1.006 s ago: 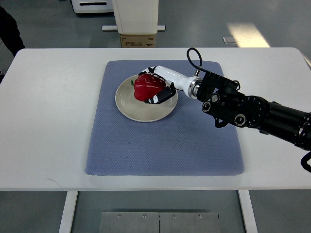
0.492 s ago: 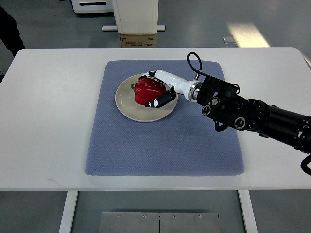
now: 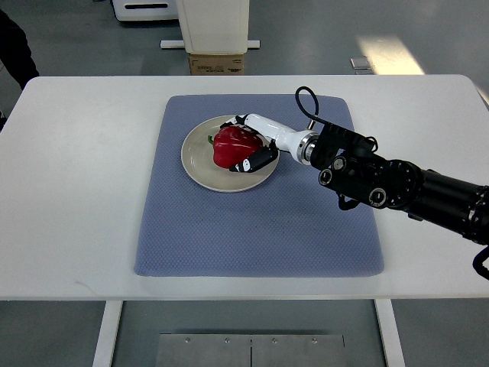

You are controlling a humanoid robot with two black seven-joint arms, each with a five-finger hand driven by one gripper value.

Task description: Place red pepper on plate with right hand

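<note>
Red pepper (image 3: 231, 145): 1, resting on cream plate (image 3: 200, 162), toward back left of blue mat (image 3: 260, 229) on white surface (image 3: 76, 191). Right hand (image 3: 252, 149): fingers curled around the pepper. Placement looks nearly done; remaining: release grip, withdraw arm. Left hand: absent from view.

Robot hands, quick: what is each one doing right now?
Right hand: closed around the red pepper, over the plate.
Left hand: not in the picture.
</note>
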